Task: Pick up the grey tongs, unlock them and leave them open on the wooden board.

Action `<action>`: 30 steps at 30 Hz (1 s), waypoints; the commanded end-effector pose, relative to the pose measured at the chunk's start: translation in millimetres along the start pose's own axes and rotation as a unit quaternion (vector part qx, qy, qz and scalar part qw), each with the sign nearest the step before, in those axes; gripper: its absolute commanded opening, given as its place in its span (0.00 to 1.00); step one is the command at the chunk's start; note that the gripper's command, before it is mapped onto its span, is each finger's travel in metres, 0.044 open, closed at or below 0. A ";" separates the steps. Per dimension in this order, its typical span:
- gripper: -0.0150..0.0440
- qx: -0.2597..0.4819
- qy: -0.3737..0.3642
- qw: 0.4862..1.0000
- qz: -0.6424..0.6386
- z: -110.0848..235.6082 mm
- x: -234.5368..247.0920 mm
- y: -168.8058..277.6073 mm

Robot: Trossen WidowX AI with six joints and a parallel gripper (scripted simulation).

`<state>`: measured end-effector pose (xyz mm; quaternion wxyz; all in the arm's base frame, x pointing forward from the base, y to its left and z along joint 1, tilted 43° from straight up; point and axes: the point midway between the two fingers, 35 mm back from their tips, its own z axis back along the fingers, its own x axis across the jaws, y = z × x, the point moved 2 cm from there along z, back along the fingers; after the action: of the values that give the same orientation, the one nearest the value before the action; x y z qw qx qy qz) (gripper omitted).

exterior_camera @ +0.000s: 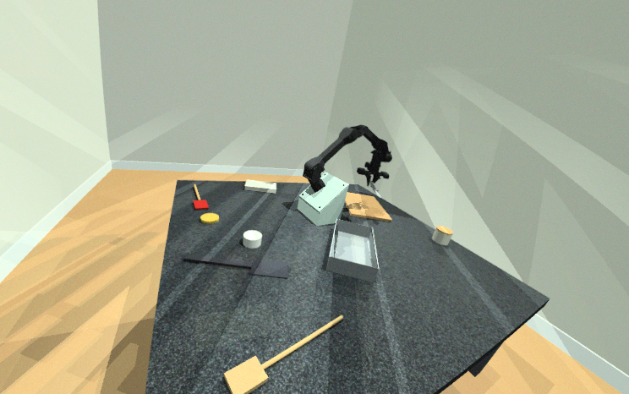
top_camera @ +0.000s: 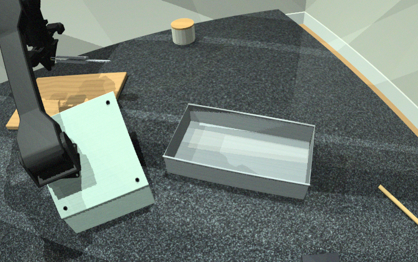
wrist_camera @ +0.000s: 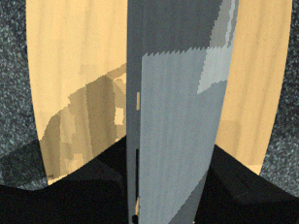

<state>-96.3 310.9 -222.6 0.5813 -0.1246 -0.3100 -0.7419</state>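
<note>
My gripper (top_camera: 50, 58) (exterior_camera: 374, 178) is shut on the grey tongs (top_camera: 80, 61) (exterior_camera: 375, 188) (wrist_camera: 174, 123) and holds them in the air above the wooden board (top_camera: 64, 81) (exterior_camera: 371, 212) (wrist_camera: 71, 46). In the wrist view the tongs run straight away from the camera, over the board. Their two arms lie close together, with only a thin slit between them. The grey roasting tin (top_camera: 237, 180) (exterior_camera: 350, 270) stands empty on the table, right of the board.
The arm's mint-green base box (top_camera: 101, 148) (exterior_camera: 322, 204) stands beside the board. A lidded jar (top_camera: 182, 30) (exterior_camera: 441, 234) is at the back. A wooden paddle (exterior_camera: 278, 357), a white puck (exterior_camera: 252, 238), a yellow disc (exterior_camera: 209, 217) and a dark long-handled spatula lie elsewhere.
</note>
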 end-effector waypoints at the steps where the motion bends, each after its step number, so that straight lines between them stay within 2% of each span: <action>1: 0.00 0.003 0.002 1.000 -0.002 -7.1 0.1 1.0; 30: 0.00 -0.006 0.016 1.000 -0.002 -55.2 2.8 2.9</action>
<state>-86.6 279.0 -259.9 0.5846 -0.1188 -0.2955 -0.7461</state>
